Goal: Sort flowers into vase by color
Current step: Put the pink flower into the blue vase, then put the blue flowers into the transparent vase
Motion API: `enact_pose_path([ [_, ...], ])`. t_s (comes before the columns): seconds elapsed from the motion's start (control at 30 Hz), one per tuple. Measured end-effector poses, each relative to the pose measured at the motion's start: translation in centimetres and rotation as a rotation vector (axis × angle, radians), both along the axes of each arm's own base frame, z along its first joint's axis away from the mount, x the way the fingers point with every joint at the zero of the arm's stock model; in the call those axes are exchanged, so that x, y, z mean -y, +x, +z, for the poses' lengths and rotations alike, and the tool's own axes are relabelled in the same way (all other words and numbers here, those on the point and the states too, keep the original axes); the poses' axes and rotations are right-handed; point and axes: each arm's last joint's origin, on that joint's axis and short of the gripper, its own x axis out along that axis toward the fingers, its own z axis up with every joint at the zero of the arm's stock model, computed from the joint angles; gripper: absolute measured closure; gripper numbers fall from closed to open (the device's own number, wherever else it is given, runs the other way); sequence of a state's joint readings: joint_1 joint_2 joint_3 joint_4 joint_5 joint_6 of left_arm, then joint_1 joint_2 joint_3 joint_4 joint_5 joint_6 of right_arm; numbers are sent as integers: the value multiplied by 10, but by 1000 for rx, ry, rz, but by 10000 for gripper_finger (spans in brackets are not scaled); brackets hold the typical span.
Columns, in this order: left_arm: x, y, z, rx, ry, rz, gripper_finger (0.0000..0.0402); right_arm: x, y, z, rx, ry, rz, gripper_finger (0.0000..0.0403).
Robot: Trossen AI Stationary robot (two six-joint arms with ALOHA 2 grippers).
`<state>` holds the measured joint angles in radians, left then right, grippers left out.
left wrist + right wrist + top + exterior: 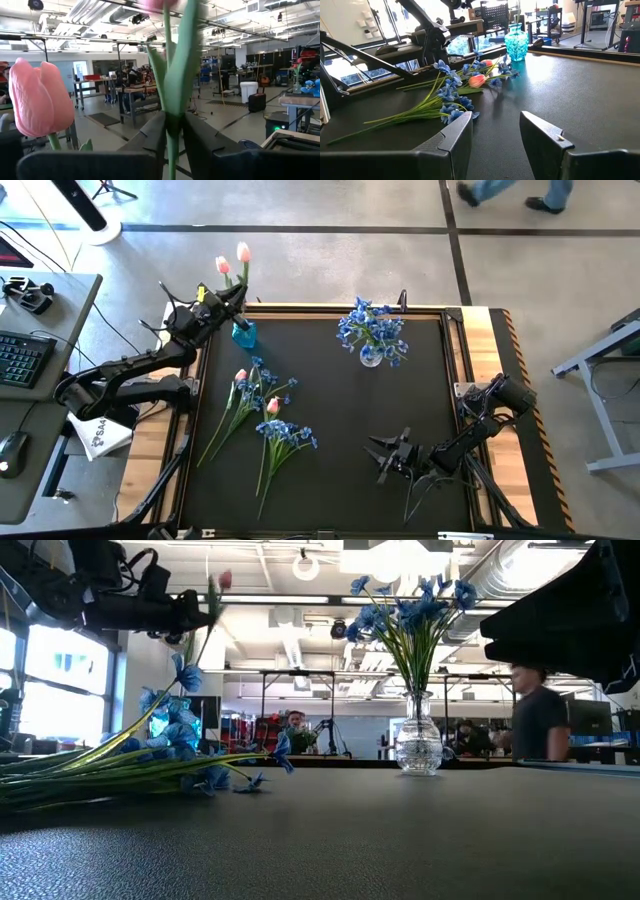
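- The left gripper (228, 300) is hovering at the table's far left corner, right above the blue vase (244, 334); its fingers (150, 137) are pinching the green stem of a pink tulip (243, 252), keeping the flower upright so the stem can go down into the vase's neck.
- A second pink tulip (222, 266) is showing just beside the held one; it is already standing in the blue vase.
- The clear vase (371, 355) at the far middle of the table is already holding a bunch of blue blossoms (370, 326), suggesting each vase is taking one colour.
- More flowers are lying unsorted on the mat's left half: a mixed pile (250, 392) and a second pile (280, 432), each with blue blossoms and a pink tulip.
- The right gripper (386, 458) is waiting low over the near right of the mat, its fingers (455, 137) spread apart and holding nothing, well clear of the left arm's work.
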<state>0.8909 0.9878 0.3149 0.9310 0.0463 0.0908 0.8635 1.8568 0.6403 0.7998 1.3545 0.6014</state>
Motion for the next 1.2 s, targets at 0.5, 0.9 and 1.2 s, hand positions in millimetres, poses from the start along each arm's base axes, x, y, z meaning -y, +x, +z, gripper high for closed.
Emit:
enact_pose_path([
  [0.5, 20, -5, 19, 44, 103, -137, 298, 0, 0, 0, 0, 0, 0, 242],
  [0.9, 87, 10, 62, -75, 186, -358, 298, -2, 2, 4, -9, -1, 59, 242],
  [1.2, 140, 45, 57, -465, 0, -187, 325, 9, 28, 20, 19, -3, 237, 242],
])
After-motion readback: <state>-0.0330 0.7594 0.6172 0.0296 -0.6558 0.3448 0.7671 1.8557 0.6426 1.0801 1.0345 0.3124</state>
